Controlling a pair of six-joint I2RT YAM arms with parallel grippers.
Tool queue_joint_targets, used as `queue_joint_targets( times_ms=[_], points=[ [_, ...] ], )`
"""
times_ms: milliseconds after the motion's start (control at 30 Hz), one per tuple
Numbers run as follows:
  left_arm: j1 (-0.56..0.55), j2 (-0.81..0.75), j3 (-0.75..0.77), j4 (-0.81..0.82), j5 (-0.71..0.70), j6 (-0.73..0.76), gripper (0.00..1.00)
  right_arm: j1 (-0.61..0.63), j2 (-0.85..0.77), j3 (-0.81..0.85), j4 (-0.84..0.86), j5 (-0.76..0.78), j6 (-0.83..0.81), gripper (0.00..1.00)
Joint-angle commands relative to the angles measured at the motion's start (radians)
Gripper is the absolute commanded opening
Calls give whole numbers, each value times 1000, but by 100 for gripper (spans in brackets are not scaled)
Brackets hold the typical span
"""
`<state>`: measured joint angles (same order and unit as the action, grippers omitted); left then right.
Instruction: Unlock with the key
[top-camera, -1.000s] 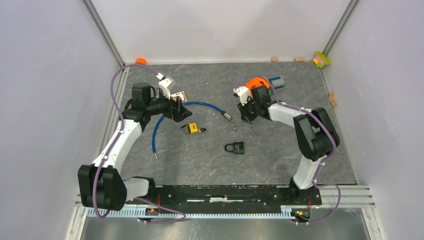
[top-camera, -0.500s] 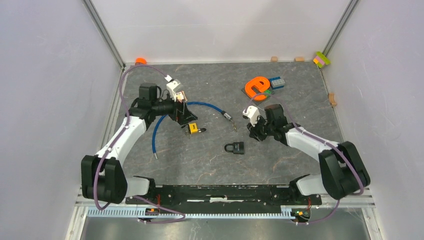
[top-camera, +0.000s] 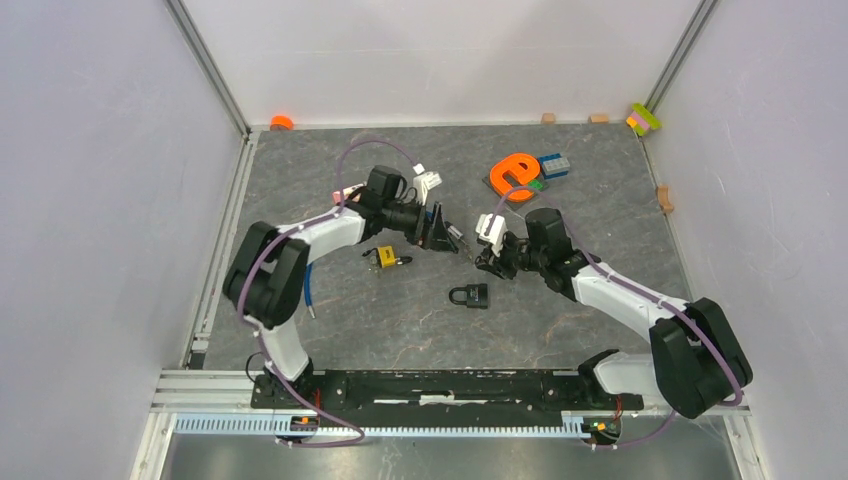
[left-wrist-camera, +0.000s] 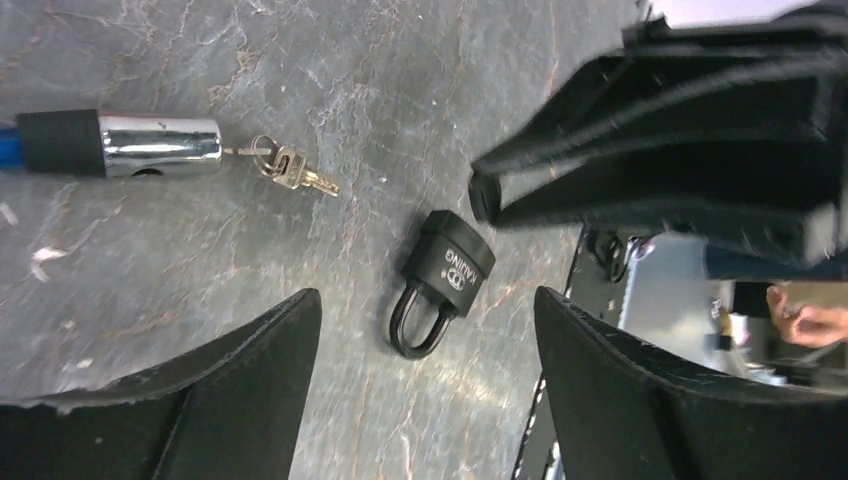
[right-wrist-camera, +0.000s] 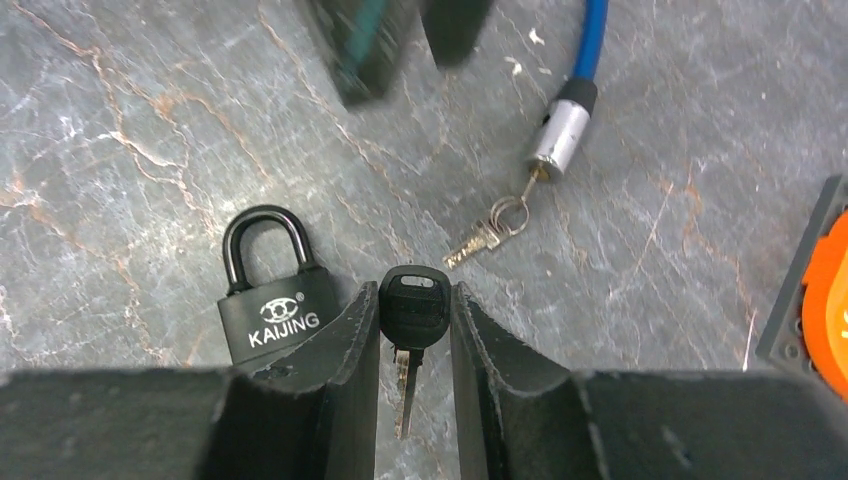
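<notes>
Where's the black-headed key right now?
In the right wrist view, the black-headed key is pinched in the right hand, beside the black KAIJING padlock, with the cable lock's key bunch just beyond.

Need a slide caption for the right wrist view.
Right gripper pinches a black-headed key beside the black padlock on the table.

Two padlocks lie on the tabletop (top-camera: 380, 335): one black padlock (top-camera: 469, 295) near the middle and one yellow padlock (top-camera: 383, 257) to its left. There is one blue cable lock (right-wrist-camera: 560, 130), one black-headed key (right-wrist-camera: 408, 305), and one small key bunch (right-wrist-camera: 482, 236). Towards the far right sit one orange letter piece (top-camera: 513, 174) and one blue brick (top-camera: 555, 165). One orange cap (top-camera: 281, 122) sits at the far left corner and one stack of coloured bricks (top-camera: 643, 119) at the far right corner. Three small wooden blocks show: two along the far edge (top-camera: 548, 118) (top-camera: 598, 118) and one at the right edge (top-camera: 664, 198).
</notes>
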<state>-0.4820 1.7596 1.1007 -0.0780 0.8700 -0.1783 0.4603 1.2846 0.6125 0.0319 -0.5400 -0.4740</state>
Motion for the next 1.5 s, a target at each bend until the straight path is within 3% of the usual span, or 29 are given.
queue_joint_targets(
  times_ms=[0,167,400,600,1100,1467],
  points=[
    [-27,95,48,222,98,-336,82,23,-11,26,84,-51,-23,20],
    [-64,157,41,379,107,-499,77,31,-11,30,95,-61,-25,20],
    [-91,214,30,473,124,-594,67,32,-1,26,107,-61,-19,20],
    [-92,218,-3,526,153,-613,58,32,2,20,124,-51,-5,20],
    [-79,210,-62,620,189,-644,52,33,8,15,129,-46,8,20],
    [-81,253,-37,633,197,-677,38,33,9,15,131,-54,12,20]
  ],
)
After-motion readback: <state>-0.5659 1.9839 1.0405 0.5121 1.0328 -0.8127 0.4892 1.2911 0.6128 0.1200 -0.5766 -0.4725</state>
